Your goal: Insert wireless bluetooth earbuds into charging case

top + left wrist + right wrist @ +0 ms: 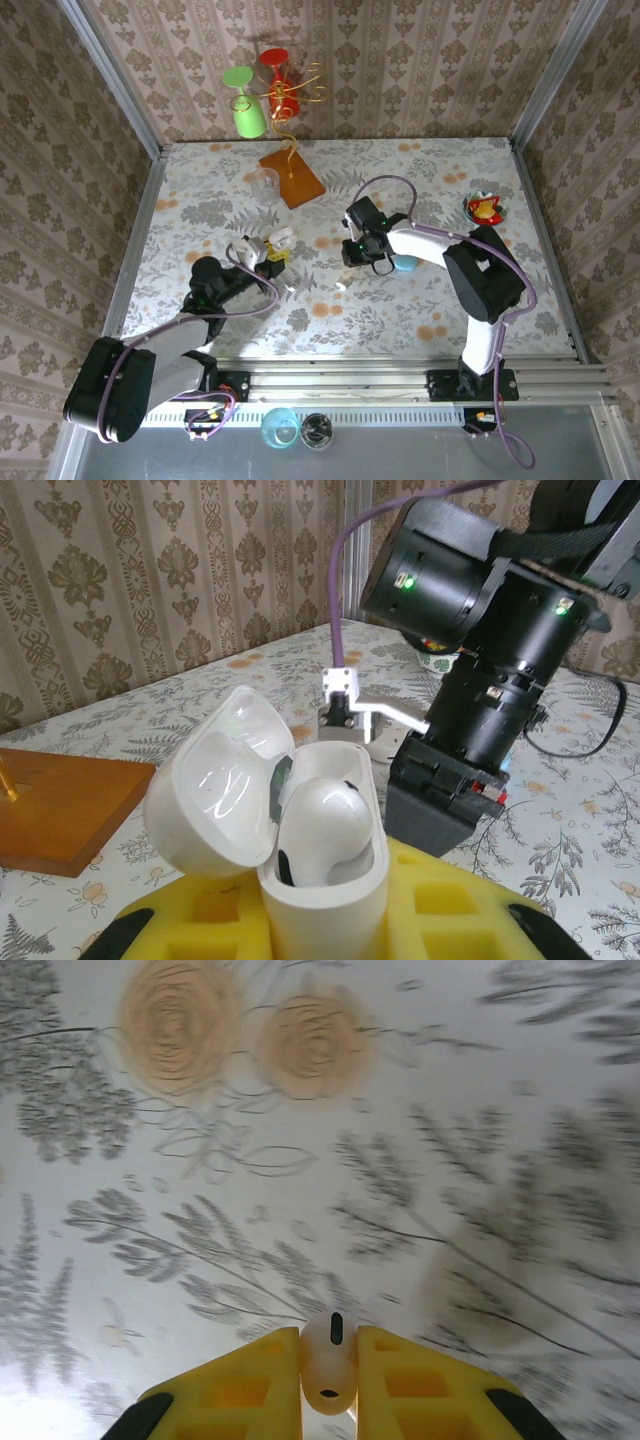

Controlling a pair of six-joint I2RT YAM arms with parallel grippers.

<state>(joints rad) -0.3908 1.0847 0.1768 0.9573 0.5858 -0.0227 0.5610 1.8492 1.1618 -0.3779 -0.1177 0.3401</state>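
Note:
The white charging case (325, 895) stands upright between my left gripper's (320, 925) yellow fingers, which are shut on it. Its lid (215, 790) hangs open to the left, and one white earbud (325, 825) sits in the case's well. From above, the left gripper (268, 255) and the open case (282, 238) are left of the table's centre. My right gripper (328, 1370) is shut on a second earbud (328, 1355), pinched between its yellow fingers above the floral tabletop. The right gripper (358, 250) hovers near the table's middle, to the right of the case.
Two tiny white spots of glare lie on the cloth between the arms. A wooden block with a gold wire stand (291, 176), a clear cup (262, 182) and green and red glasses (250, 110) stand at the back. A small bowl (485, 208) sits far right.

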